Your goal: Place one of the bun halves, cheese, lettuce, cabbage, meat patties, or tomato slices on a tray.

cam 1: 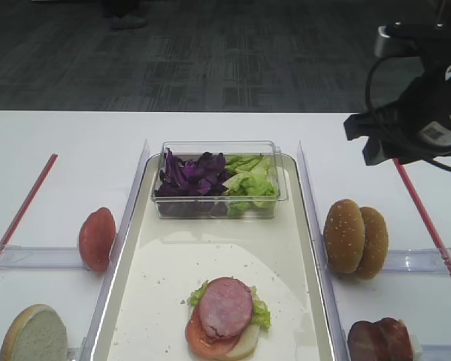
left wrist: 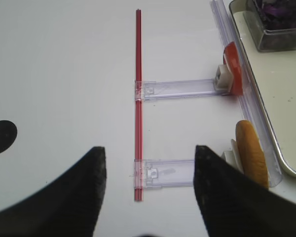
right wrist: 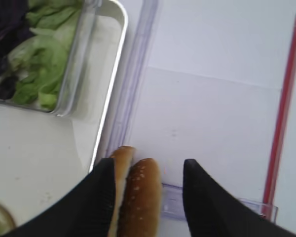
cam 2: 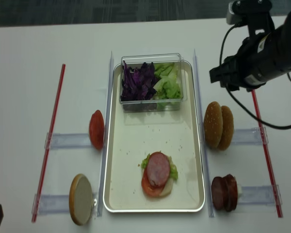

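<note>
We move our right gripper (right wrist: 148, 197), jaws apart and empty, over the table behind two leaning sesame bun halves (right wrist: 138, 197), risking pinching both

right gripper (right wrist: 148, 197): wrist view's bottom edge cuts off both fingers; arm housing hides the jaws in both high views.
left gripper (left wrist: 148, 187): blurred, cropped at the bottom edge; only a dark tip shows at the realsense view's bottom-left corner.
bun halves (right wrist: 138, 197): cut off below in the right wrist view.
meat patties (cam 1: 381, 341): cropped by the high view's bottom edge.
stack on the tray (cam 1: 135, 316): bottom bun mostly covered by tomato, lettuce and patty.
cabbage (left wrist: 281, 12): cropped at the top right.
</note>
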